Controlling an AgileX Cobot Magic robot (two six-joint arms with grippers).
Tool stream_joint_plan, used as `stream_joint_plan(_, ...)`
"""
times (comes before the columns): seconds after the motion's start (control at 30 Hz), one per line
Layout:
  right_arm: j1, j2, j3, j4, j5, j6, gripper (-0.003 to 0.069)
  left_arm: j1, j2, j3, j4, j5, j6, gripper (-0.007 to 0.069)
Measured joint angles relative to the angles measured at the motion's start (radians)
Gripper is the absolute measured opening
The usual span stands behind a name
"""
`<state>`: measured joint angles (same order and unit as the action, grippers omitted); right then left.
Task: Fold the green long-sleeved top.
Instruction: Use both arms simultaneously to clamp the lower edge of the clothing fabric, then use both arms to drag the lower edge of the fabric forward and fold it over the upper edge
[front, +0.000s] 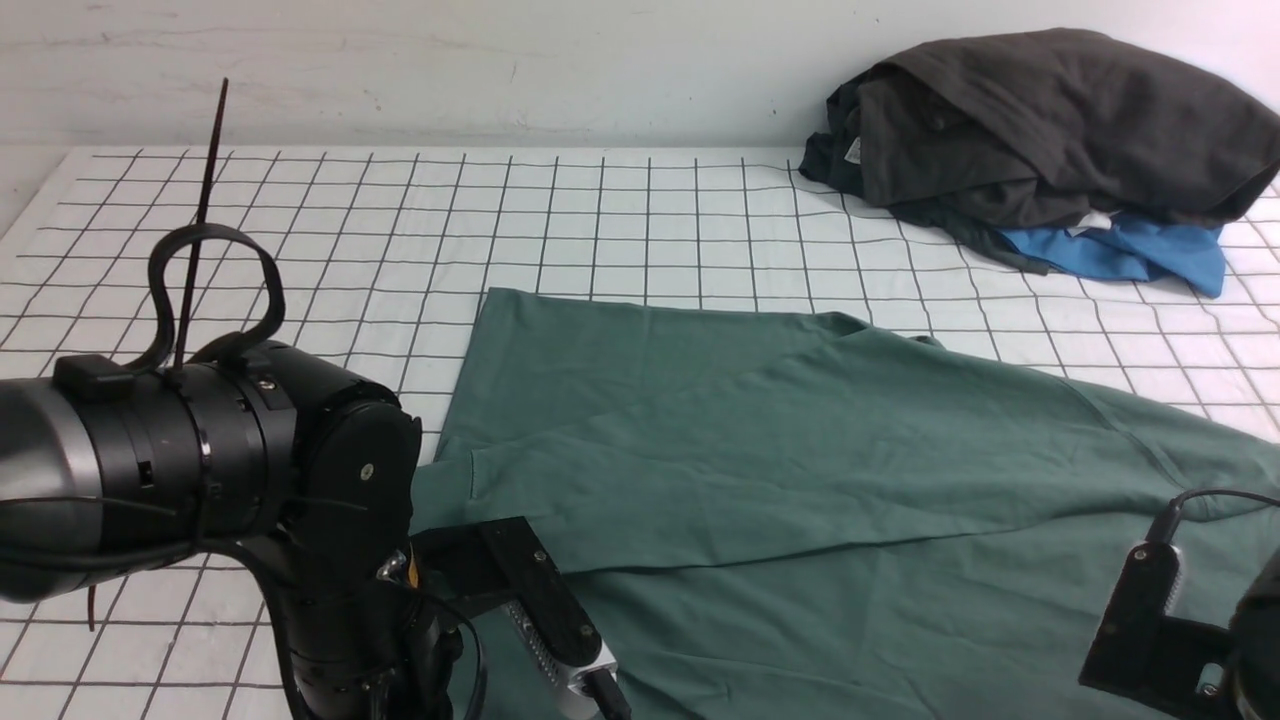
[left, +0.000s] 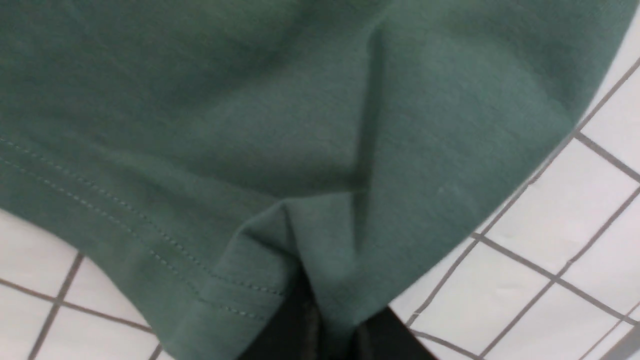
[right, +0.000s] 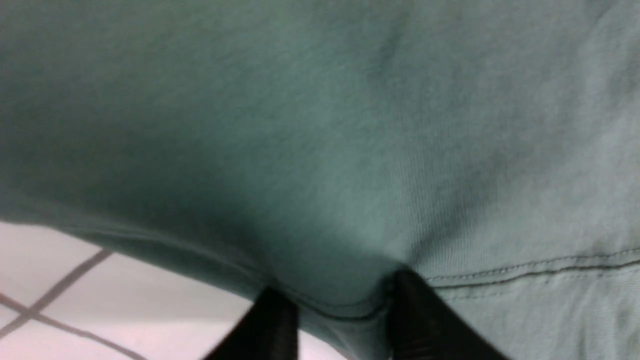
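The green long-sleeved top (front: 800, 450) lies spread across the gridded table, with a folded layer over its near part. In the left wrist view my left gripper (left: 330, 322) is shut on a pinched corner of the top (left: 250, 125) beside its stitched hem. My right gripper (right: 345, 325) stands with its two dark fingers (right: 417, 315) apart. The hem edge of the top (right: 320, 125) sags between them, slightly bunched. In the front view both grippers' jaws are hidden below the frame; only the arms show at the near left and the near right.
A pile of a dark brown-black garment (front: 1060, 120) over a bright blue one (front: 1130, 255) sits at the back right corner. The white gridded table cover (front: 400, 220) stretches left and back to a pale wall.
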<state>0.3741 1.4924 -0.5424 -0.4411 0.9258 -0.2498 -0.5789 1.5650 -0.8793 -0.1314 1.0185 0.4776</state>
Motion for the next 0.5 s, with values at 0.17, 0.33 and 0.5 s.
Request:
stream_joint_plan(0.17,-0.001,-0.066,-0.002,-0.022,-0.006,-0.010,0.0014,0.000,0.000,0.000,0.010,0.004,0.000,0.0005)
stream_joint_plan(0.33,-0.001,-0.158,-0.092,-0.021,0.066,-0.097,0.0013,0.000,0.000,-0.070,0.039,0.045,-0.021,0.0005)
stream_joint_plan(0.5,-0.032,-0.158,-0.246,0.003,0.098,-0.156,0.0013,0.032,0.005,-0.235,0.087,0.087,-0.041,0.0007)
